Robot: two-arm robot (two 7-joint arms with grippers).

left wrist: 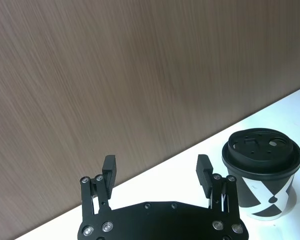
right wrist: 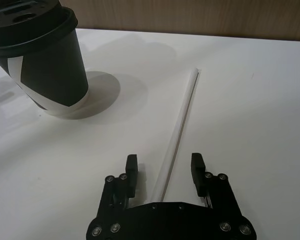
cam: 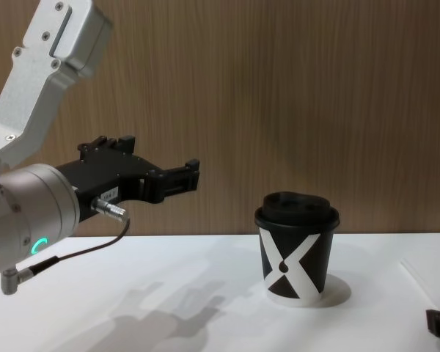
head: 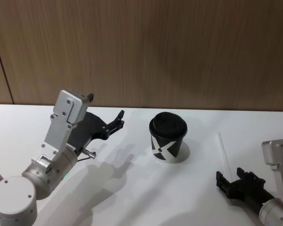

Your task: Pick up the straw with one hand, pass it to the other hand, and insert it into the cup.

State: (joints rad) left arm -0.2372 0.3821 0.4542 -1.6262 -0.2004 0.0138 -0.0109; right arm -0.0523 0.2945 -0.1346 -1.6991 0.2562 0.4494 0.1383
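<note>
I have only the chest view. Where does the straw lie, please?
Observer: The straw lies flat on the table, right of the cup, apart from it.
Operator: Does the right end effector hold it?
Observer: Not yet. The right end effector is open and straddles the straw's near end.
Operator: And the left end effector?
Observer: The left end effector is open and holds nothing.

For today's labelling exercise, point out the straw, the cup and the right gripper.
straw [right wrist: 180, 125], right wrist view, mid-shaft.
cup [cam: 297, 258], chest view, side wall.
right gripper [right wrist: 164, 162], right wrist view, midway between fingertips.
</note>
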